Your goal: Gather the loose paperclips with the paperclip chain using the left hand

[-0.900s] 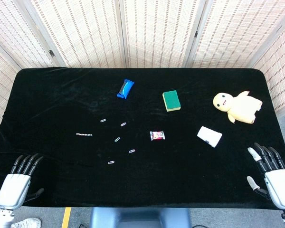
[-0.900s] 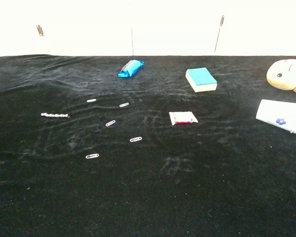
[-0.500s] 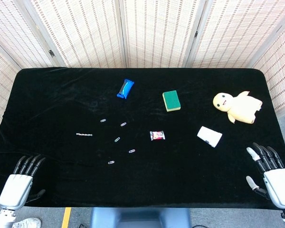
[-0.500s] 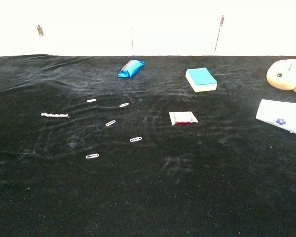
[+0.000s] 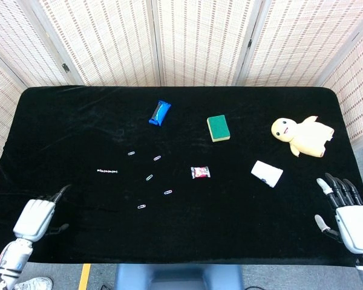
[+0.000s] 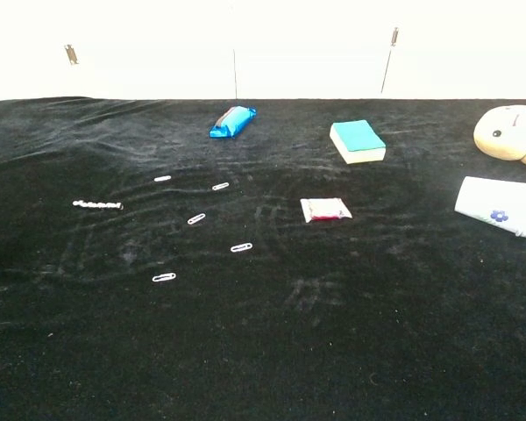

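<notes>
well ahead of both sets of fingers lies the black velvet-covered table (image 5: 72,115), and nothing on it looks gathered yet, so we judge the task barely begun. our right hand (image 5: 349,212) sits at the near right edge with fingers spread and holding nothing. our left hand (image 5: 36,217) sits at the near left edge; one finger points forward, but whether the rest are curled or apart we cannot tell from this angle, and we see nothing held in it.

far beyond the right fingers rest the yellow plush duck toy (image 5: 302,135), the green rectangular sponge (image 5: 218,128), the blue foil snack wrapper (image 5: 160,113) and the white cup lying on its side; the small red-and-white candy packet (image 5: 199,172) lies mid-table.

ahead of the left fingers and a little to their right lies the short silver paperclip chain (image 5: 107,171), apart from everything. further right of it the loose silver paperclips (image 5: 149,177) are scattered singly, none touching the chain. what is left, we think: reach the left hand to the chain and bring every loose clip and the chain together.
</notes>
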You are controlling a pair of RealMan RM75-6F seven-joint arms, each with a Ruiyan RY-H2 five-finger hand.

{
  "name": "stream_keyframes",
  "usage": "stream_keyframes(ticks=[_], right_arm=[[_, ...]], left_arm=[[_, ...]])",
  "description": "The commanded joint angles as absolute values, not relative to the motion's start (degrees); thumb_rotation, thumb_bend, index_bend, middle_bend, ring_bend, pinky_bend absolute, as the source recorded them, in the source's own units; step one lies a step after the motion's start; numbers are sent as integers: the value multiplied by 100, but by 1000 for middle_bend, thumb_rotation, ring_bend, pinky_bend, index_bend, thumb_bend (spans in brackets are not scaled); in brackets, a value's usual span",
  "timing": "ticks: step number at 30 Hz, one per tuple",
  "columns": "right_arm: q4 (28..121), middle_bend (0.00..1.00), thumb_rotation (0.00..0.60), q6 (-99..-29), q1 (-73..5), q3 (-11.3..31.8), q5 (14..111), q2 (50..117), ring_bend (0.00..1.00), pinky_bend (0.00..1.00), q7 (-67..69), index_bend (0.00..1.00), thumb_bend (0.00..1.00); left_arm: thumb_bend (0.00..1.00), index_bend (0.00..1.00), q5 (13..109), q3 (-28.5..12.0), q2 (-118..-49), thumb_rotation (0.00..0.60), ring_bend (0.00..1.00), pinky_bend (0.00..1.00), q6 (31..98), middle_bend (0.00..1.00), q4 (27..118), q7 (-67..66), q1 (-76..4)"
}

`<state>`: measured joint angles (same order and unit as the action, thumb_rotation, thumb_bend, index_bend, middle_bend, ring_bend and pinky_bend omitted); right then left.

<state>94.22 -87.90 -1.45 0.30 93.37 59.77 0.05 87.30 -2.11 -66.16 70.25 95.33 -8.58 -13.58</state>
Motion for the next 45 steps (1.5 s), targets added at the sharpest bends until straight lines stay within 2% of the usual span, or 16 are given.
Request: stream_keyframes(ticks=[1, 4, 7, 15, 21, 45], right_arm=[[9490, 0, 600, -8612, -238, 83, 9204, 5985, 7, 0, -96, 0, 357], [9513, 0, 600, -8470, -292, 130, 9033, 5966, 7, 0, -82, 0, 357], [9539, 0, 600, -8378, -337, 189, 8885, 5952, 6, 0, -58, 0, 357], [9550, 8, 600, -8063, -504, 313, 8564, 5932, 8, 0, -3, 0, 357], [9554, 11, 600, -7955, -563, 332, 8461, 5959, 8, 0, -70, 0, 357], [9537, 17, 600, -7916, -535, 393, 8129, 5902, 8, 0, 127, 0, 357]], left_arm=[[220, 217, 8384, -584, -6824, 600, 871, 840, 6634, 719, 9378, -660, -1829], [272, 311, 8238, -758, -7057, 600, 994, 986, 6548, 930, 9119, -808, -2040], [292, 375, 7921, -911, -7122, 600, 1000, 1000, 6165, 999, 9041, -810, -2311], [339, 414, 7352, -1107, -7463, 600, 1000, 1000, 5434, 1000, 8457, -550, -2862], [354, 414, 7150, -1187, -7666, 600, 1000, 1000, 5223, 1000, 8096, -370, -3095], [352, 443, 6938, -1068, -8675, 600, 1000, 1000, 4136, 1000, 6345, 231, -4006]])
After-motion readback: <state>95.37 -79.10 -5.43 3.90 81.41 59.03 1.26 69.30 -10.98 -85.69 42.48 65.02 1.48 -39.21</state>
